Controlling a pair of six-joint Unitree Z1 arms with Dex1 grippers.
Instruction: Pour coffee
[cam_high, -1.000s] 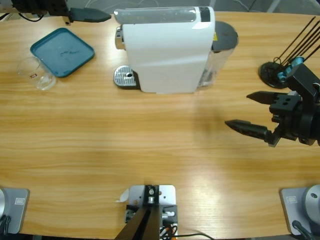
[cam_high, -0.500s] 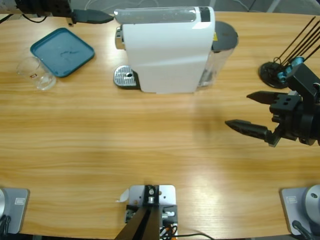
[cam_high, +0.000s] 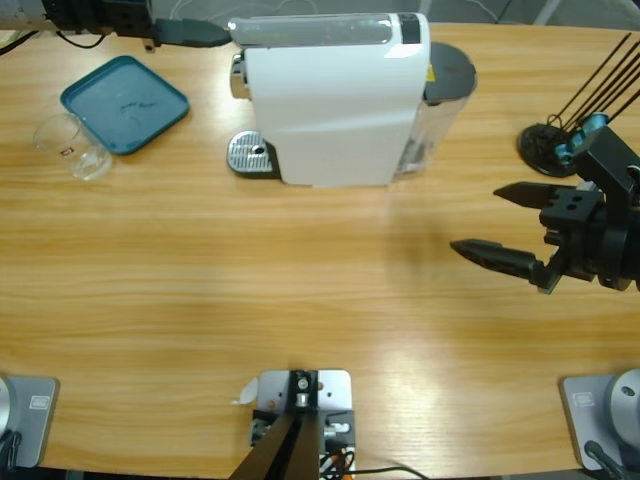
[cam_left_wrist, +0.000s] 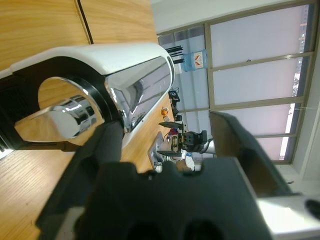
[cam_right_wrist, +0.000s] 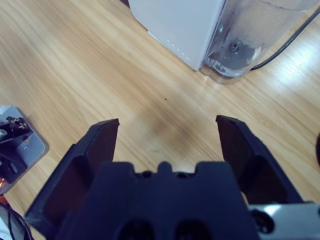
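Glass tumbler (cam_high: 73, 146) at ten o'clock looks fragile, slippery; I'd grip mid-wall. Both my pincers gape empty: left pincer (cam_left_wrist: 167, 132), right pincer (cam_high: 508, 228).

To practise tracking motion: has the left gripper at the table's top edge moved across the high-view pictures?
Yes. The left gripper has crept right, closer to the white coffee machine, which has stayed put.

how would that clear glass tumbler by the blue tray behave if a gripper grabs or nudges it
The glass tumbler looks thin-walled and smooth, so it is probably light, fragile and slippery between hard black jaws. It seems to lean beside the blue tray, so a push might tip or roll it.
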